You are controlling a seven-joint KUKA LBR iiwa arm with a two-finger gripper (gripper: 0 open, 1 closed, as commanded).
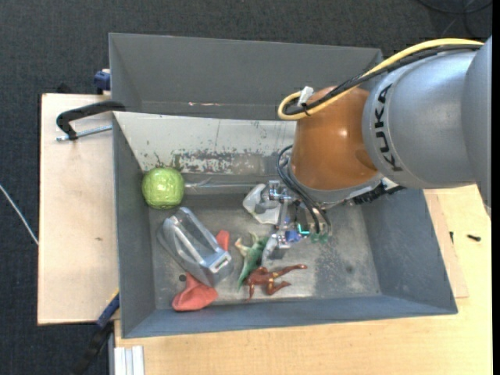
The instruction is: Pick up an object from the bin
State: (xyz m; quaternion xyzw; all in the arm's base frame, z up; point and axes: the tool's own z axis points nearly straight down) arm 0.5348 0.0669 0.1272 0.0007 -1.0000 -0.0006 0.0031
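- Arm (437,116) came in from the right. Its orange cover (332,143) hung over the middle-back of the bin (406,264), with a yellow cable (406,57) looped along the top of it.
- Gripper (283,231) was down near the bin floor, roughly at the centre, below the orange cover.
- Couldn't tell whether the gripper was spread or pressed together; the metal parts and wiring there ran into one another. Nothing was visibly pinched in it.
- The nearest thing was a green toy figure (251,261), slim and lying at a slant on the floor. Its upper end sat right at the gripper's tip. Couldn't tell if they touched.
- A brown-red toy figure (273,279) lay just beside the green one, on the front side, stretched out toward the right.
- A white crumpled piece (256,200) lay just behind-left of the gripper, near the back wall.
- A clear plastic part (194,245), blocky and tilted, lay left of the green toy figure, with a small red bit (224,240) at its right edge.
- A red, soft-looking lump (193,296) sat against the front wall, left of centre, below the clear plastic part.
- A green ball (162,187) sat by the left wall toward the back, well apart from the gripper.
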